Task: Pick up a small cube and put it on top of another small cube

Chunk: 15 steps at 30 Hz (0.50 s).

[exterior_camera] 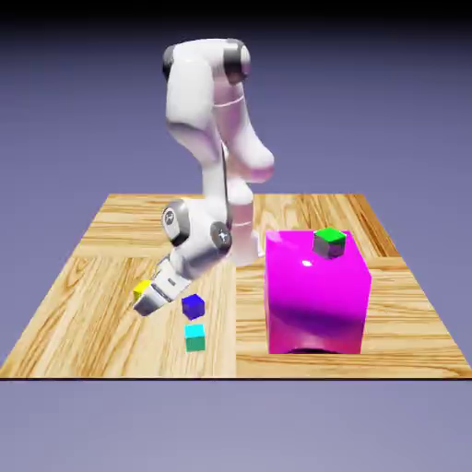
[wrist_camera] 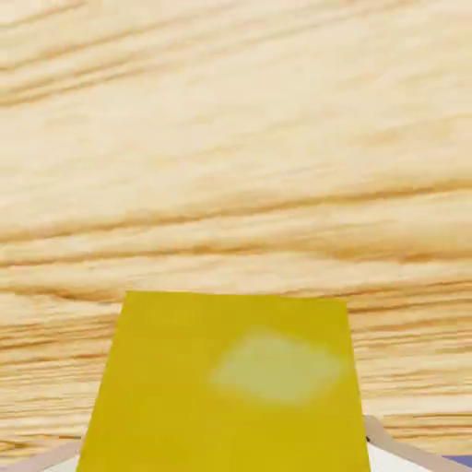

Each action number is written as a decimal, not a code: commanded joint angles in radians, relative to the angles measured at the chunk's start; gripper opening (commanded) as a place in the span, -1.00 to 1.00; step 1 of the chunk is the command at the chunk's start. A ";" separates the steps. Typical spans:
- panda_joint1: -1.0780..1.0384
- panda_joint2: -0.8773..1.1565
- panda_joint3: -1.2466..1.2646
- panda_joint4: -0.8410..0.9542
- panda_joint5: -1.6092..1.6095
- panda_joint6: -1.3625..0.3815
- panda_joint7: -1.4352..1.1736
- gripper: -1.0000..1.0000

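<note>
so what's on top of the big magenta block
A small green-topped cube sits on the magenta block, near its far right corner. The block's top under the cube is covered.

Pale, streaky-grained wood table (exterior_camera: 111, 277), glossy magenta block (exterior_camera: 318, 295), smooth bright yellow cube (wrist_camera: 230, 387) with faint sheen.
</note>
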 commanded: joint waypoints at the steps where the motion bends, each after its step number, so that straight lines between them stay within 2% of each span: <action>1: 0.037 -0.027 -0.018 -0.012 0.001 0.019 -0.036 -1.00; 15: 0.544 -0.397 -0.270 -0.187 0.052 0.267 -0.556 -1.00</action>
